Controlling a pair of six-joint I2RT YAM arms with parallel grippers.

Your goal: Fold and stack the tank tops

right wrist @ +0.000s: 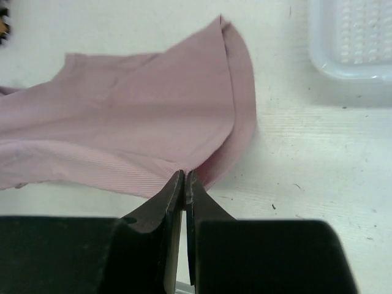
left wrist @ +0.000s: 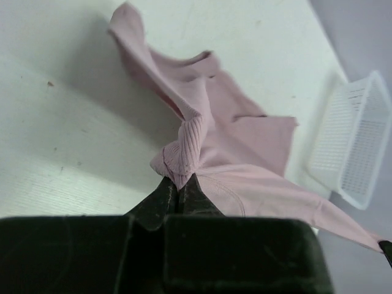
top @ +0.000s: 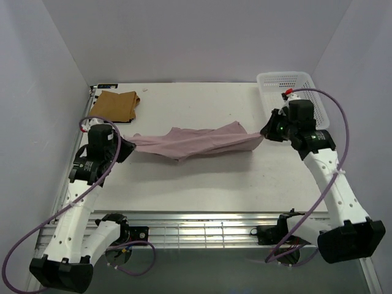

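The pale pink tank top is stretched across the middle of the table between both grippers, hanging in the air above the surface. My left gripper is shut on its left end; in the left wrist view the jaws pinch bunched ribbed pink cloth. My right gripper is shut on its right end; in the right wrist view the jaws pinch the edge of the pink cloth. The tan-brown tank top lies folded at the far left corner. The striped top is out of view.
A white mesh basket stands at the far right corner, just behind my right arm; it also shows in the left wrist view and the right wrist view. White walls enclose the table. A metal rail runs along the near edge.
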